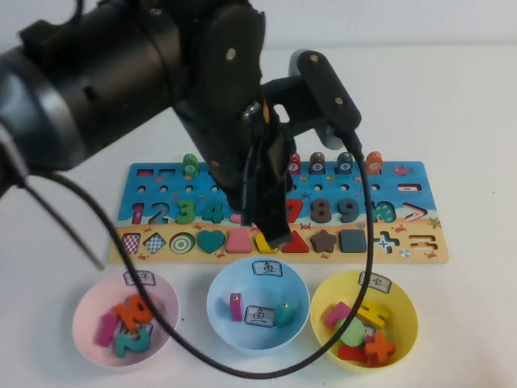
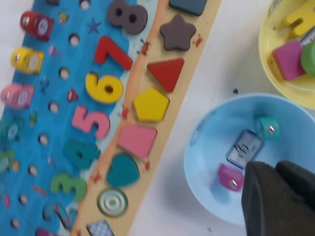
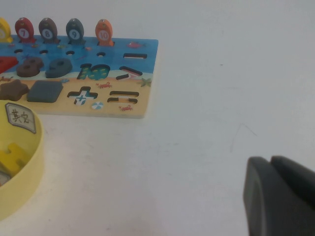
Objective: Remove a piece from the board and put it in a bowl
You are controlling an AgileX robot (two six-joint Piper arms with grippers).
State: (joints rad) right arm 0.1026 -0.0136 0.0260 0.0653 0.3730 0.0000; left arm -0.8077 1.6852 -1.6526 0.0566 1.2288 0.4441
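Observation:
The turquoise-green piece (image 1: 284, 311) lies inside the light blue bowl (image 1: 218, 284), next to a pink block (image 1: 236, 306) and a white label. In the left wrist view the piece (image 2: 268, 128) lies in the bowl (image 2: 206, 142) near that pink block (image 2: 230, 177). My left gripper (image 1: 275, 234) hangs over the board's (image 1: 420, 174) sandy strip, just behind the blue bowl. Its fingers are shut and empty (image 2: 275, 172). My right gripper (image 3: 270, 162) is shut and empty over bare table beside the board's end (image 3: 142, 54); it is out of the high view.
A pink bowl (image 1: 89, 303) with several pieces stands left of the blue bowl. A yellow bowl (image 1: 404, 295) with several pieces stands to its right. Numbers, shapes and arch-topped pegs still sit on the board (image 2: 81, 54). My left arm hides the board's middle.

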